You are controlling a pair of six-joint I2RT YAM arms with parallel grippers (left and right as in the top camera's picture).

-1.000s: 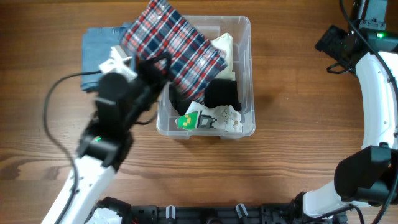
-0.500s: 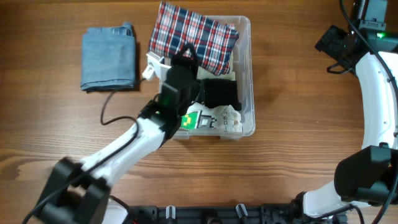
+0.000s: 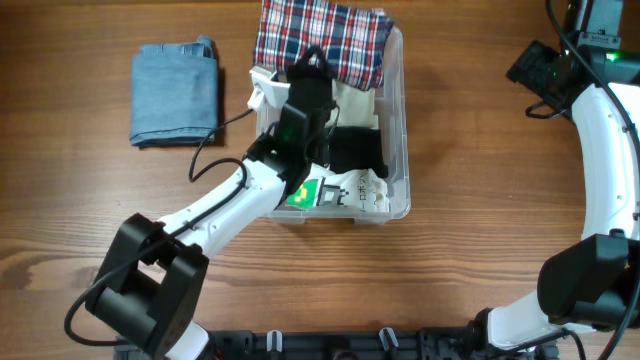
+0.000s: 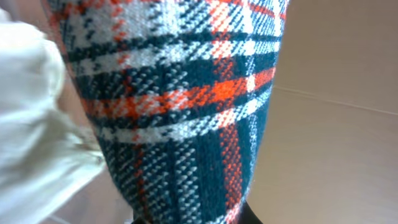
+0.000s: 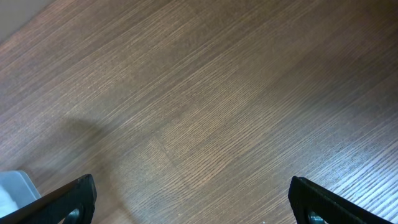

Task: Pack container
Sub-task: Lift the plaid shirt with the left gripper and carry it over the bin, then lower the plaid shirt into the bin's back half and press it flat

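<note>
Left jaws narrow, pinched on plaid cloth (image 3: 320, 40) at its near edge, over the far half of the container (image 3: 395, 205). The left wrist view is filled by that plaid cloth (image 4: 186, 112); the grip sits right at the bottom edge of the frame and is barely visible. Cream cloth (image 4: 31, 124) shows lower down and apart from it on the left.

Right jaws wide, nothing between them, fingertips (image 5: 68, 196) over bare wood. Right arm (image 3: 610, 170) is parked along the right edge of the surface (image 3: 480, 200), well apart from the container.

Container is mid-surface, long side running away from the robot. Plaid cloth is held in the air above the far end. Inside are the cream cloth (image 3: 355, 100), a black item (image 3: 355, 150) and a green-and-white printed packet (image 3: 310, 193) at the near end. Left arm (image 3: 230, 200) crosses the container's left rim, its cable looping over the wood beside it.

Folded blue-grey cloth (image 3: 175, 92) lies on the surface left of the container, near it but not touching.

Open room: a wide bare strip between the container's right wall and the right arm, and bare wood in front of the near rim. The left side is tighter, taken up by arm and cloth.
</note>
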